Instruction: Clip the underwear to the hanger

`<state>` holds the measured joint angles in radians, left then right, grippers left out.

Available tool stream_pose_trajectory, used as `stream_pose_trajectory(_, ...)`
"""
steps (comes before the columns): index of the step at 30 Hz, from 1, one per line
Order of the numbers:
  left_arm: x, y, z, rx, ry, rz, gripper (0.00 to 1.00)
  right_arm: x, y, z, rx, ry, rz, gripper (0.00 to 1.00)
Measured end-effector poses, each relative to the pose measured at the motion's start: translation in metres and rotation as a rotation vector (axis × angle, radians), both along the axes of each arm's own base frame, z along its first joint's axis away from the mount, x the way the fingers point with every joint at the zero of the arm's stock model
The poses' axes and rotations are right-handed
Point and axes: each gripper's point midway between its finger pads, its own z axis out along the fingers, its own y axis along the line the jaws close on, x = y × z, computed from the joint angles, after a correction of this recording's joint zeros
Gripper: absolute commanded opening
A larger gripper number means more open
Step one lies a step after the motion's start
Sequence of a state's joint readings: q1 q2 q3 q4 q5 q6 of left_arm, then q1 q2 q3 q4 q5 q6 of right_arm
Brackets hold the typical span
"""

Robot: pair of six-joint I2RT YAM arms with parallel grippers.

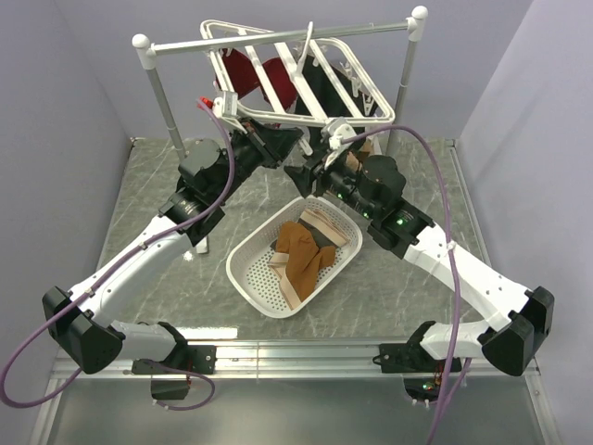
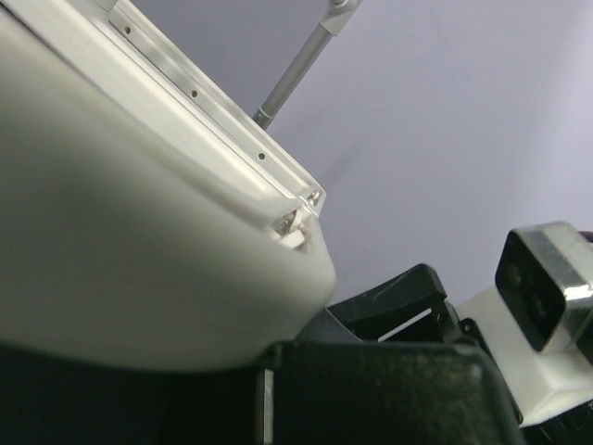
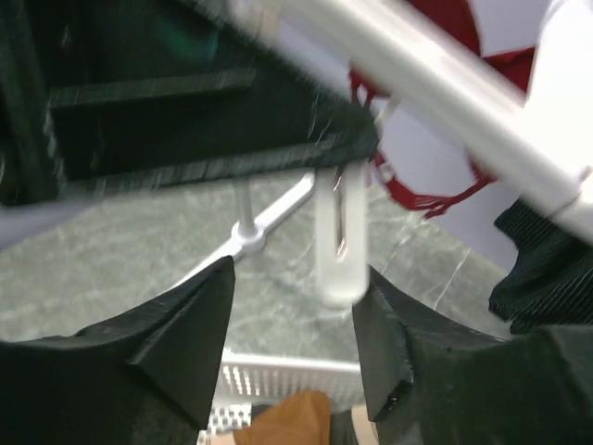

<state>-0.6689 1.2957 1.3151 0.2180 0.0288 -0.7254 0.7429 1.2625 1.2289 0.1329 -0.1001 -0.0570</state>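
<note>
The rust-brown underwear (image 1: 298,248) lies in a white perforated basket (image 1: 243,278) between the arms; its edge shows low in the right wrist view (image 3: 296,419). The white hanger (image 1: 306,119) hangs from the grey rail (image 1: 278,39) at the back. My left gripper (image 1: 281,141) is up at the hanger's front edge. In the left wrist view the frame (image 2: 139,232) fills the left, pressed against the closed dark jaws (image 2: 264,371). My right gripper (image 1: 302,173) is open, with a dangling white clip (image 3: 341,250) between its fingers (image 3: 295,273), near the right one.
A red garment (image 1: 250,69) and a dark garment (image 1: 324,88) hang from the hanger. A pale beige piece (image 1: 326,222) also lies in the basket. The rail's posts stand at the left (image 1: 162,102) and right (image 1: 406,74). The two grippers are close together under the hanger.
</note>
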Motion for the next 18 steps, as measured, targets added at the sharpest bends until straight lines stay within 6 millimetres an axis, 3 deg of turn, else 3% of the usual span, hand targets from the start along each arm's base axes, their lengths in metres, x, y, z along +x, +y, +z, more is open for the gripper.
stream_pose_trajectory(4,0.002,0.002,-0.001,0.004,0.0,0.008,0.0,-0.012,-0.009,-0.02,-0.039,0.045,0.039,0.65)
stream_pose_trajectory(11,0.004,0.004,-0.001,0.006,0.001,0.013,0.0,-0.033,-0.053,-0.063,-0.125,0.148,0.148,0.59)
stream_pose_trajectory(18,0.005,0.006,-0.001,0.008,0.0,0.011,0.0,-0.064,-0.047,-0.134,-0.285,0.328,0.351,0.59)
